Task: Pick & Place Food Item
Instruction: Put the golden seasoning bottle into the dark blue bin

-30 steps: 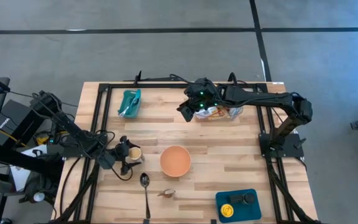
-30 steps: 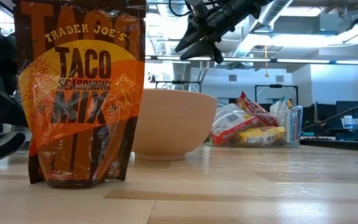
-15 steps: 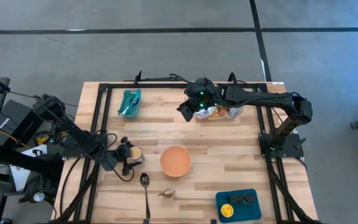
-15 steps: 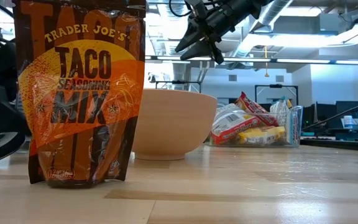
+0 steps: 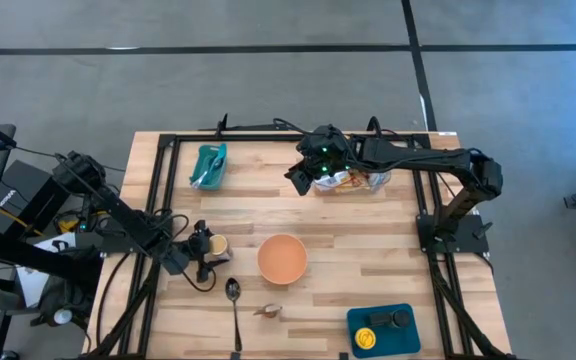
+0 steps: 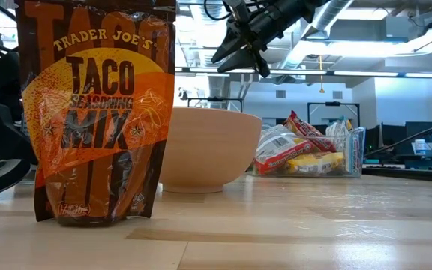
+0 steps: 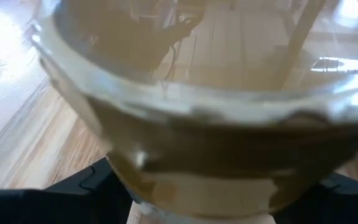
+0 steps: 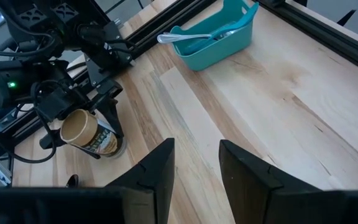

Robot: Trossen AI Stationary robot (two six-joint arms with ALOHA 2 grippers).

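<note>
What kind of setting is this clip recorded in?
Most likely a robotics lab in an open office or industrial space: a wooden table on a grey concrete floor, exposed ceiling ducts, and monitors on desks behind.
</note>
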